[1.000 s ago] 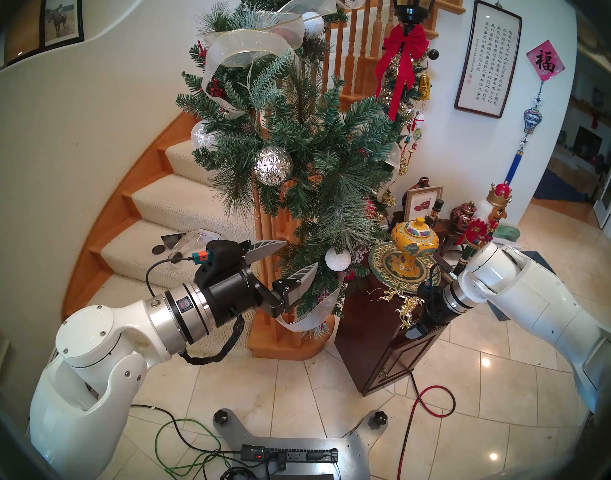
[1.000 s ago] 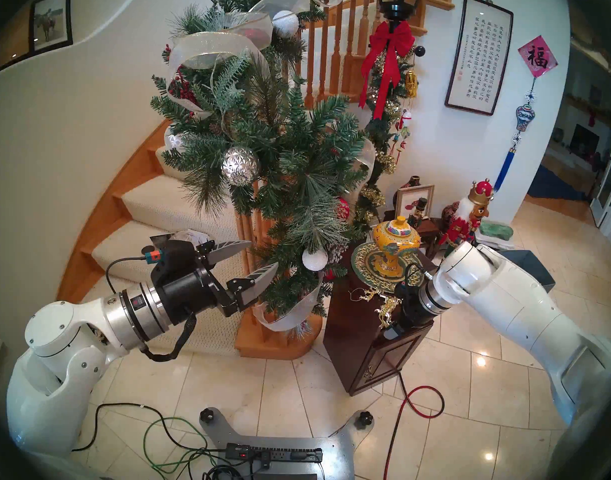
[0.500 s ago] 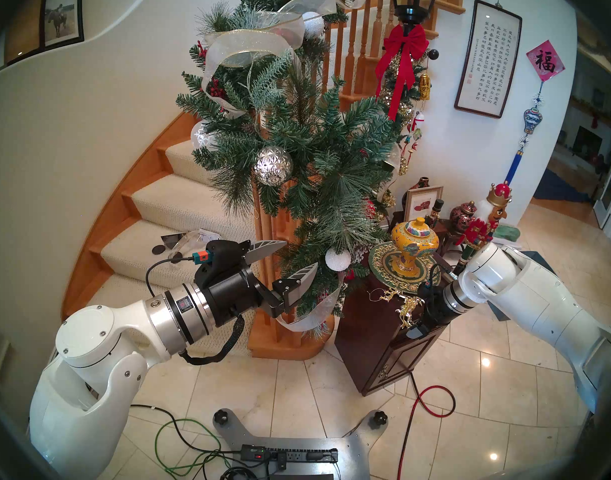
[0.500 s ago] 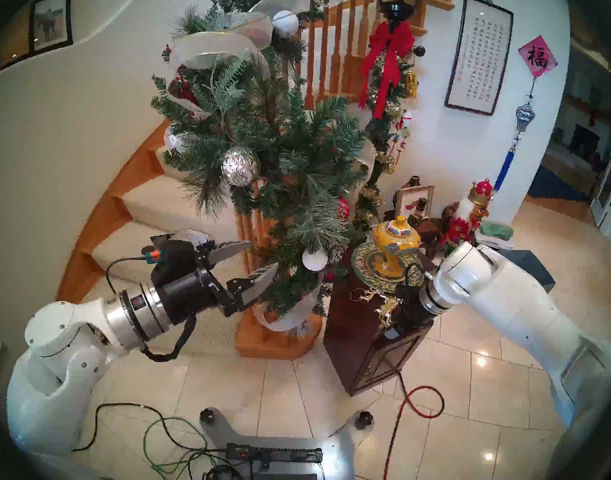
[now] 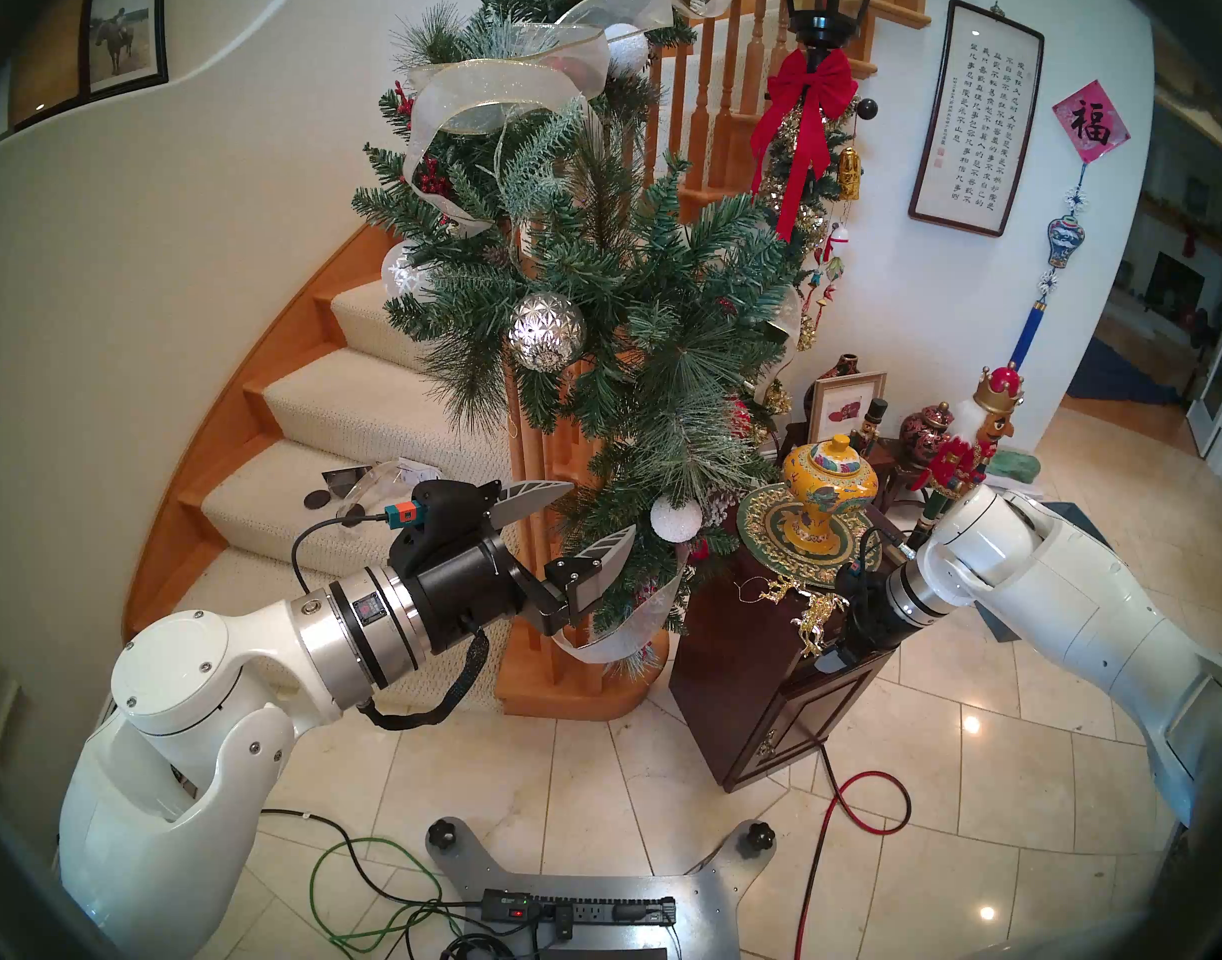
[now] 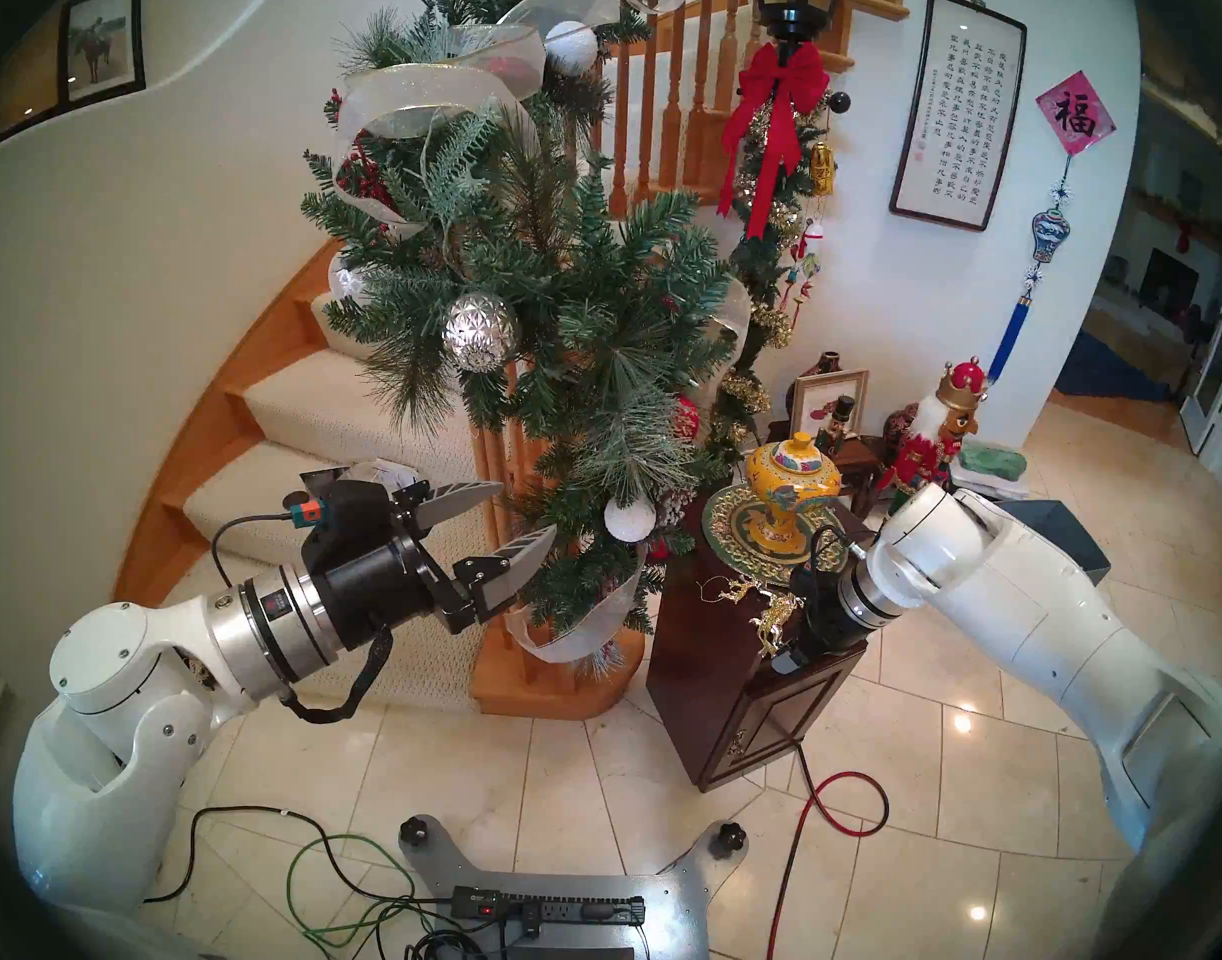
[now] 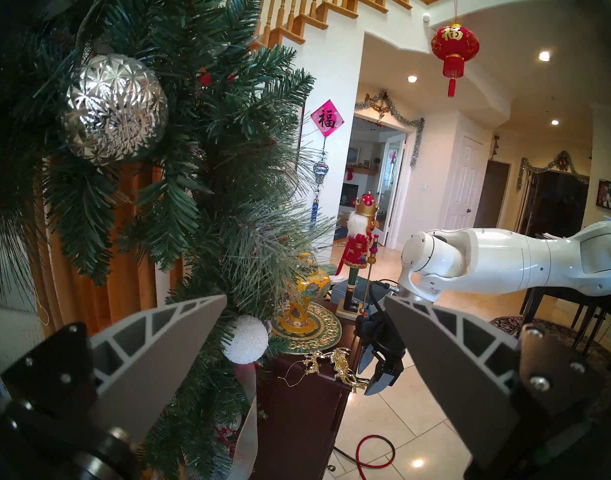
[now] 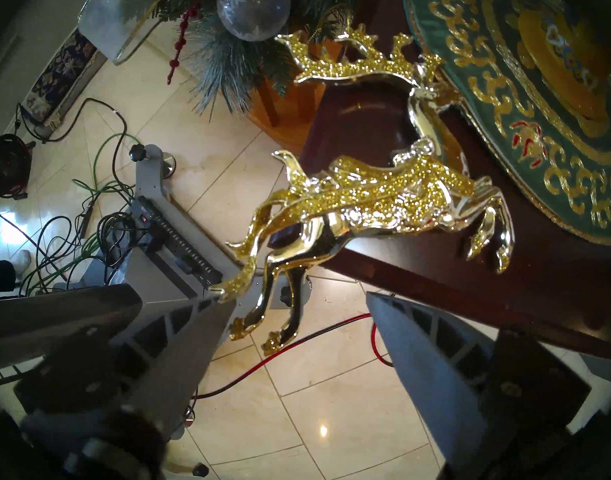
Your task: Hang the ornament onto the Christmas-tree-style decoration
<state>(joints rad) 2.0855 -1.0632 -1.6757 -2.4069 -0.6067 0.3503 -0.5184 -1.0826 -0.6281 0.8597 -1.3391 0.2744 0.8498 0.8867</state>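
Only my right gripper's fingers moved, starting to close. My right gripper (image 8: 300,309) gapes around overhanging reindeer (image 8: 373,205) at cabinet's (image 8: 470,282) near edge, grasping nothing. Step: pickup. Next: finish closing, lift toward garland (image 5: 615,300). Left gripper (image 5: 580,515) spread, empty.

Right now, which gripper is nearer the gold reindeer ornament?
Right. The right gripper hangs just past the cabinet's edge, open around the part of the reindeer ornament that overhangs it. The left gripper stands open by the garland, well off to the left.
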